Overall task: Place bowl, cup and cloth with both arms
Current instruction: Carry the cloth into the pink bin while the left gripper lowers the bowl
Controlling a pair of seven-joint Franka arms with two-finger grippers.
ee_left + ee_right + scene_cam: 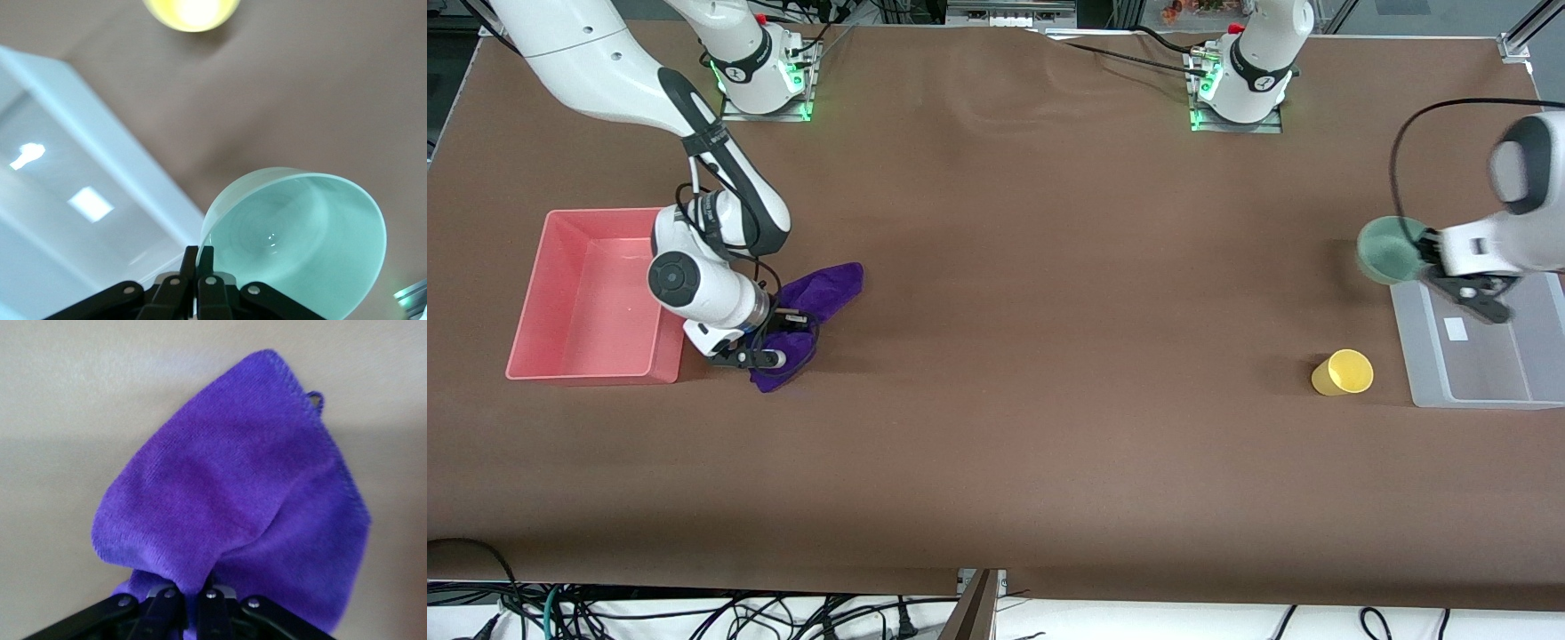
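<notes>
My left gripper [1427, 251] is shut on the rim of the mint-green bowl [1387, 252] and holds it tilted in the air beside the clear tray [1476, 391]. In the left wrist view the bowl [300, 233] fills the space past my gripper [198, 257]. The yellow cup [1343, 372] stands upright on the table beside the clear tray; it also shows in the left wrist view [192, 13]. My right gripper [791, 322] is shut on the purple cloth [823, 298] next to the pink bin [551, 293]. The right wrist view shows the cloth [240, 500] bunched between the jaws of my gripper [190, 590].
The pink bin stands at the right arm's end of the table. The clear shallow tray [60, 200] stands at the left arm's end. Both arm bases sit along the table's edge farthest from the front camera.
</notes>
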